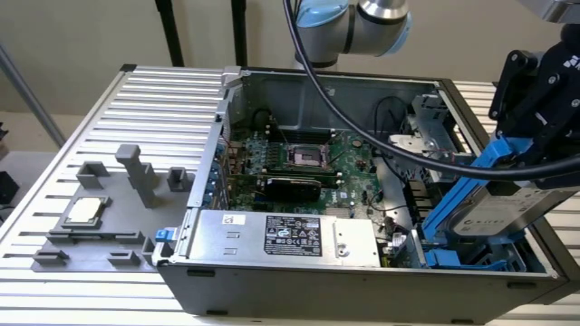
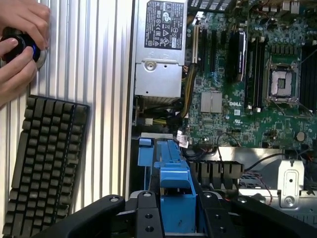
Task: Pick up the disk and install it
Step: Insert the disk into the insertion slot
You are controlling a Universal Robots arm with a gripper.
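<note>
Gripper [image 2: 179, 218] jaws, closest to the wrist camera, are pressed onto the blue carrier rail of the disk [image 2: 173, 178], one black finger on each side.

Exterior view findings:
- The disk [image 1: 496, 219] hangs at four o'clock, tilted, its label face outward and its lower end dipping into the blue drive bay [image 1: 458, 259] at the corner of the computer case [image 1: 363, 293].
- Judgement: the grip sits on the upper end so that the lower end is free to meet the bay guides, and the tilt appears to match the slot's angle. Whether the rails are engaged cannot be told.
- The power supply [image 1: 290, 238] lies at six o'clock and the motherboard [image 1: 299, 159] near centre, both apart from the disk.
- A grey fixture [image 1: 100, 234] carrying a CPU chip [image 1: 83, 210] sits at eight o'clock, outside the case.

Surface and room: the case rests on a ribbed aluminium table [image 1: 168, 95] against a plain beige wall [image 1: 81, 34]. On that table, in the wrist view, a black keyboard [image 2: 47, 158] lies beside a person's hand [image 2: 20, 17] cupping a round black controller [image 2: 21, 43].
</note>
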